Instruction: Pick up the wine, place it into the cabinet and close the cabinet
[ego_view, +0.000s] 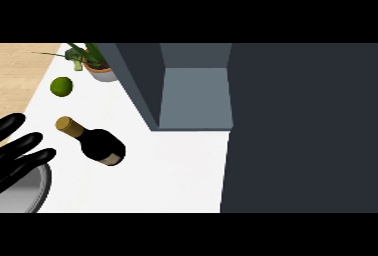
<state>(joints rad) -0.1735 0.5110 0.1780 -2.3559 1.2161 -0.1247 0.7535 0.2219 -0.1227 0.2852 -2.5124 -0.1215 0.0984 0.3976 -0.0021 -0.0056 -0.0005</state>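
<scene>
Wine bottle (94, 143) is standing upright on the white surface (170, 170), w/ its tan cork end showing up-left and its dark base w/ a pale band showing down-right; nothing is touching it; the left hand (18, 150) is showing just left of the bottle at the view's left edge, black fingers straight and spread, holding nothing, apart from the bottle; right hand isn't showing in the view; the cabinet (192, 95) is sitting up-right of the bottle, its interior showing as a grey-blue recess w/ a dark side wall facing the bottle, so it's standing open; the cabinet door (303, 130) is showing as a big dark panel well to the right of the bottle, covering the whole right side of the view; a lime (62, 86) is sitting on the surface above the bottle, near but apart from it; a potted plant (92, 62) is sitting further above the bottle and a bit right of the lime, just beside the cabinet's wall; a grey round rim, prob. a sink (29, 195), is showing below-left of the bottle, partly under the left hand's fingers; a strip of light wood floor (22, 70) is showing up-left of the bottle, beyond the surface's edge.
</scene>
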